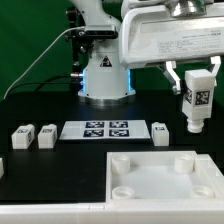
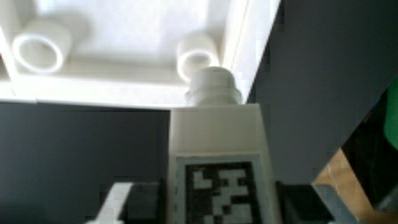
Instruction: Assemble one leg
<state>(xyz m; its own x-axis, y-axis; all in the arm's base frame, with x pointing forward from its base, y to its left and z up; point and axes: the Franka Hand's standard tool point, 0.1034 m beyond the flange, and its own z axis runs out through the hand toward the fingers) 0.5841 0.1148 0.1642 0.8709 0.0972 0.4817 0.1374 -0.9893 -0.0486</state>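
My gripper (image 1: 196, 82) is shut on a leg (image 1: 196, 101), a small white post with a black-and-white marker on its face. It holds the leg upright in the air above the far right part of the large white tray (image 1: 160, 172). In the wrist view the leg (image 2: 217, 140) fills the middle, its round peg end pointing toward a round corner socket (image 2: 203, 52) of the tray (image 2: 134, 25). A second socket (image 2: 39, 50) shows beside it.
The marker board (image 1: 97, 129) lies in front of the robot base (image 1: 105, 75). Two more legs (image 1: 22, 136) (image 1: 46, 136) lie at the exterior view's left of the board, and one (image 1: 161, 131) at its right. Another white part (image 1: 2, 166) shows at the left edge.
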